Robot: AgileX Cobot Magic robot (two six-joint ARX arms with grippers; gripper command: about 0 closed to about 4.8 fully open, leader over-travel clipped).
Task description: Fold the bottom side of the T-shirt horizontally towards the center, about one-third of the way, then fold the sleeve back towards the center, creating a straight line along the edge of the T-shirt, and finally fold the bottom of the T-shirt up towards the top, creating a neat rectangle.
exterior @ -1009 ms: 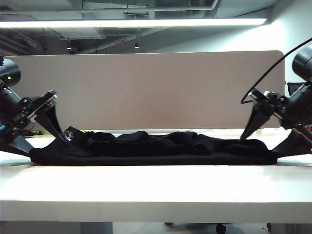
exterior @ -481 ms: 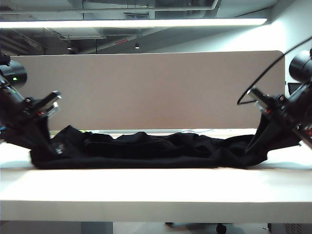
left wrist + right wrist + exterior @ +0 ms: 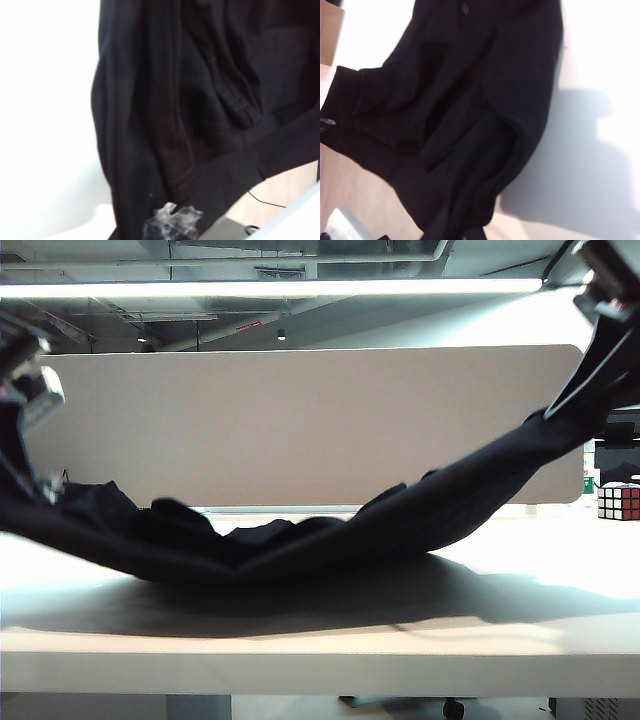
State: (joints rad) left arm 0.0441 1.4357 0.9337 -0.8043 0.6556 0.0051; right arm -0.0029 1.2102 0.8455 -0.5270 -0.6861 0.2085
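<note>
The T-shirt [image 3: 300, 540], black and creased, sags like a hammock over the white table [image 3: 320, 640]; left gripper [image 3: 30, 475] and right gripper [image 3: 565, 405], both clamped shut, grip its raised ends.

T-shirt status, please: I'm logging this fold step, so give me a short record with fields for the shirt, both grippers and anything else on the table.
shirt: black T-shirt hangs in a sagging curve, both ends lifted, middle resting on the white table
left gripper: at the left edge of the exterior view, raised, shut on the T-shirt's end
right gripper: at the upper right, higher than the left, shut on the T-shirt's other end
other item: puzzle cube at the far right
backdrop: beige panel behind the table
</note>
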